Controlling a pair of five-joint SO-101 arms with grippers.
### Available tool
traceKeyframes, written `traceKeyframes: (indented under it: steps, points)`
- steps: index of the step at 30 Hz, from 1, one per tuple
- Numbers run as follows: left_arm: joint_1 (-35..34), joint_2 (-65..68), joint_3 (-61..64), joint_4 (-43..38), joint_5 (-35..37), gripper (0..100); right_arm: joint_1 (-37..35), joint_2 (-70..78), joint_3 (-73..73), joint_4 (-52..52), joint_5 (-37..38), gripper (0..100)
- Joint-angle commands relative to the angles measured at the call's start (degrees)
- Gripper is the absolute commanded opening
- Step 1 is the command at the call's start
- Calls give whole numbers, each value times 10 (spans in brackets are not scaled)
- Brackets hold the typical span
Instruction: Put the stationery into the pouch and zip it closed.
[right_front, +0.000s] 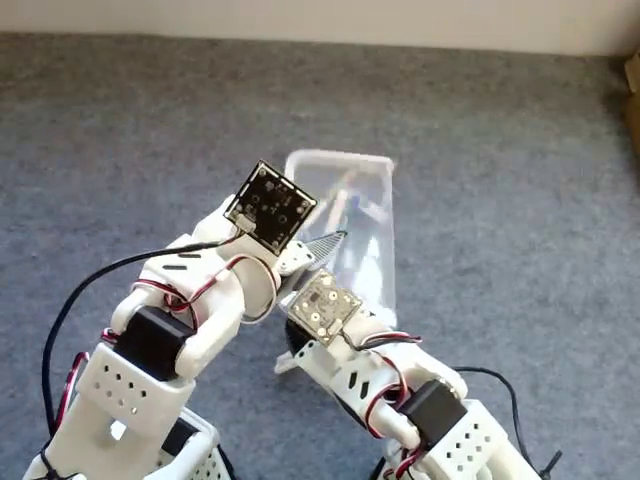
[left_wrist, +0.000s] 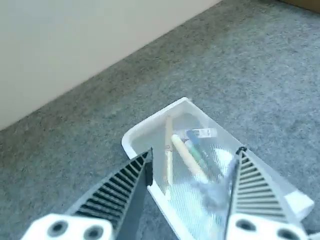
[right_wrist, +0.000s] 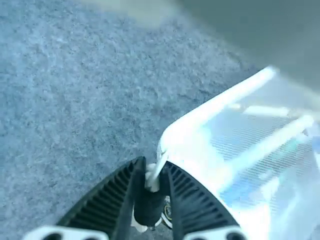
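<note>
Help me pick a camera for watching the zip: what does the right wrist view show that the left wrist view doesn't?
Right wrist: the right gripper shut on the pouch at its edge. Left wrist: the left gripper open above the pouch, and a pale wall. Both: the clear pouch, stationery inside, grey surface.

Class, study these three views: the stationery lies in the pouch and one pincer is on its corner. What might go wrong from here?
1. The right pincer is shut on only the thin white corner of the clear white-edged pouch, so it may slip off when it pulls.
2. The left pincer hangs open above the pouch without holding it, so the pouch may slide over the grey carpet rather than zip.
</note>
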Motion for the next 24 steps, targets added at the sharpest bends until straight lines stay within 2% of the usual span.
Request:
traceKeyframes:
  steps: [1,7,10,16,21,24]
  points:
    - [-37,-5,-17,-8,-6,253,20,-7,-41,2,5,5]
    - [-106,-5,-15,6,-25,253,74,-98,-88,64,4,5]
    - [-108,-5,-15,42,-80,253,75,-156,-100,82,4,5]
    - [-107,-5,-15,84,-136,253,77,-226,-98,85,7,5]
    - [-105,-6,-19,114,-199,256,138,-234,-102,84,9,5]
    - [-84,-6,-19,139,-227,290,166,-234,-103,84,9,5]
